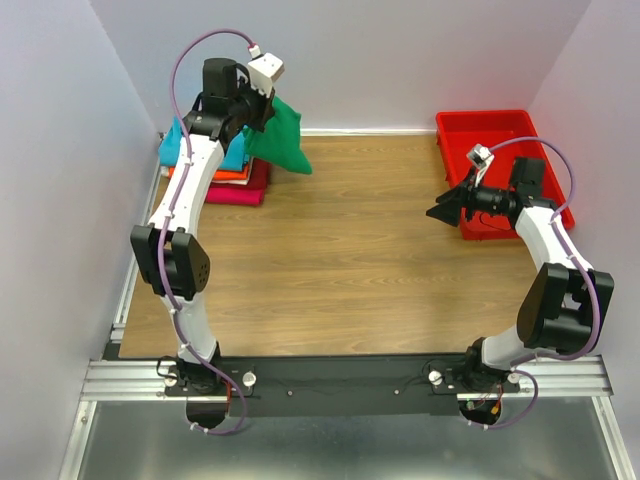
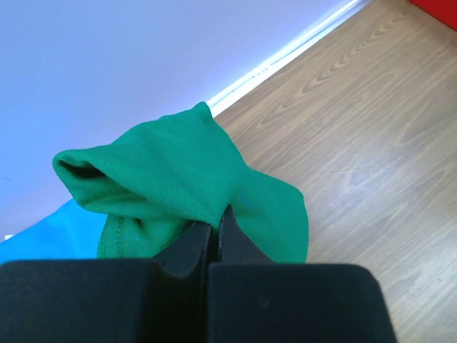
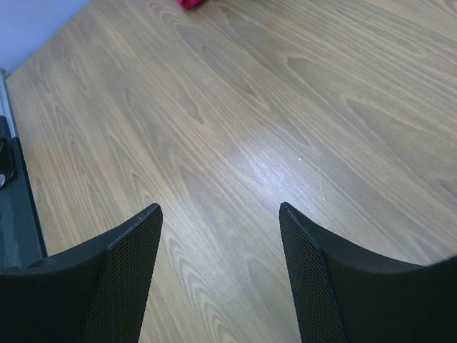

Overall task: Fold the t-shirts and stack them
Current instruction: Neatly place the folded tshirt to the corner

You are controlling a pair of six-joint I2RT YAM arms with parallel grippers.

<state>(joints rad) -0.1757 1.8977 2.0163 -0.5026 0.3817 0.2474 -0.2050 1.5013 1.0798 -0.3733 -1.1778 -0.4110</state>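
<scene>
My left gripper [image 1: 262,118] is shut on a folded green t-shirt [image 1: 278,135] and holds it in the air at the back left, beside a stack of folded t-shirts: turquoise [image 1: 180,142] on top, orange [image 1: 222,175] under it, magenta [image 1: 240,192] at the bottom. In the left wrist view the green t-shirt [image 2: 178,186] hangs bunched from my closed fingers [image 2: 193,246], with a strip of turquoise [image 2: 43,232] behind it. My right gripper [image 1: 437,212] is open and empty above the table at the right; its fingers [image 3: 132,250] frame bare wood.
A red plastic tray [image 1: 480,128] stands at the back right, partly behind my right arm. The wooden table [image 1: 340,260] is walled by white panels at the back and sides. A metal rail [image 1: 350,378] runs along the near edge.
</scene>
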